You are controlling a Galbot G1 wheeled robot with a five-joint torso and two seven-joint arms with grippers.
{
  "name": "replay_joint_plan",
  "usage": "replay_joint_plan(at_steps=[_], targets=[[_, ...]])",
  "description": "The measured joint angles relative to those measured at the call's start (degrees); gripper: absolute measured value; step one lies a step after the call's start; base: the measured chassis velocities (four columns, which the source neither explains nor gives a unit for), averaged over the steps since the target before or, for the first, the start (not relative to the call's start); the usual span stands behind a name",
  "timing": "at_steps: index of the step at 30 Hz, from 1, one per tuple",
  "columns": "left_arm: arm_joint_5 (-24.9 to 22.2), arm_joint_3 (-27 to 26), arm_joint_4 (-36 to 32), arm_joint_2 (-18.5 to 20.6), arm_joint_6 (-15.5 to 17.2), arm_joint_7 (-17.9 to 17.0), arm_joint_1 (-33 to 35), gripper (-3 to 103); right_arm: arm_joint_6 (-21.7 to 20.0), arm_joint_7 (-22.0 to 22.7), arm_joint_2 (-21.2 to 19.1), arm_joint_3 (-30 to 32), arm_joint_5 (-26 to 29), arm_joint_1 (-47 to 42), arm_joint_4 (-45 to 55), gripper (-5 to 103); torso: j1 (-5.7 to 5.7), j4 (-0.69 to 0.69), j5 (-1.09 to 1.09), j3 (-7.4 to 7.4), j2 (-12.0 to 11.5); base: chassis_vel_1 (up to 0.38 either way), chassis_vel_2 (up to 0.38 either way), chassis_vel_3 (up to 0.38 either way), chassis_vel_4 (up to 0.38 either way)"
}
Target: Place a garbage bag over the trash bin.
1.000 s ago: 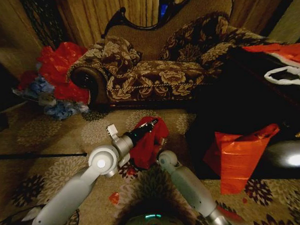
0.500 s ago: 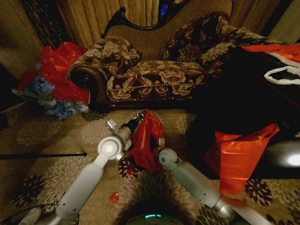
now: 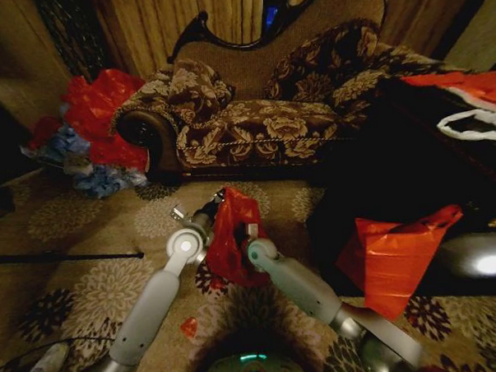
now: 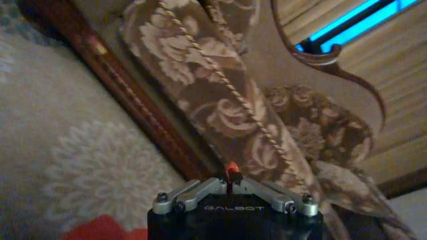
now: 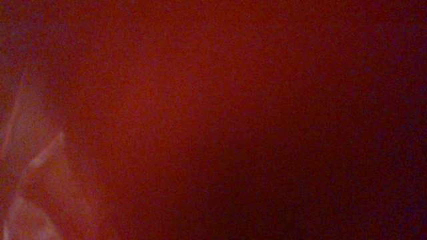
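Note:
The deep-red garbage bag hangs crumpled over the patterned carpet in front of the sofa, held up between my two arms. My left gripper is at the bag's upper left corner. In the left wrist view that gripper is shut, with a thin red strip of the bag pinched at its tips. My right gripper is pressed against the bag's right side. The bag's plastic lies right up against the right wrist camera. The trash bin is hidden.
A floral sofa stands just behind. A heap of red and blue bags lies at the left. A larger orange-red bag leans on a dark table at the right. A black rod and a red scrap lie on the carpet.
Both arms have drawn closer together and farther forward. The bag still hangs from the left gripper, which has come down.

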Motion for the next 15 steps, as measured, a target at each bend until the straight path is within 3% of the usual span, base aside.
replay_joint_plan(at_steps=[15], targets=[[4.7,0.2,4.9,-1.3,0.0,-4.6,1.2,0,1.1,-7.2,8.2,2.1,-6.5,4.7,-18.0,0,0.00,-0.01,0.00,0.00,0.0,0.000,0.000,0.000,0.000]])
